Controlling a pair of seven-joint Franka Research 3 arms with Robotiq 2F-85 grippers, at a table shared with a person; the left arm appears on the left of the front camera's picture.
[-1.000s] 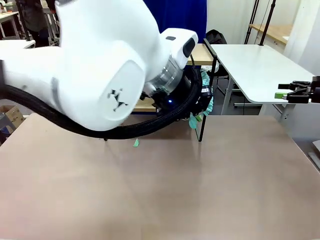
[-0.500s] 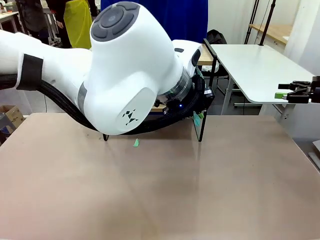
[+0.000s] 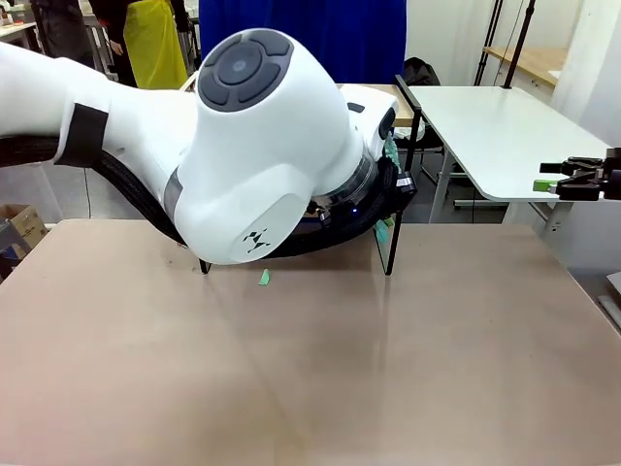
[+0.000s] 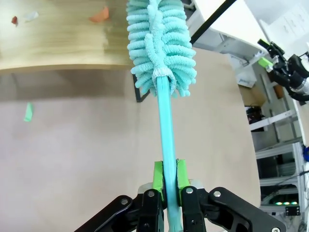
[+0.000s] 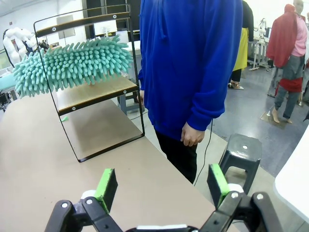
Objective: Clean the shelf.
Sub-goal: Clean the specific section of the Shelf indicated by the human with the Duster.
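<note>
Left gripper [image 4: 170, 181] clamped on teal duster [image 4: 161, 48]; elbow swung right, head over shelf [image 4: 63, 43] lower board; scraps [image 4: 100, 13] remain. Right gripper [image 5: 161, 186] wide.

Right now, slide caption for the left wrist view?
Left gripper clamps a teal duster by its handle, fluffy head at the shelf board's edge.
</note>
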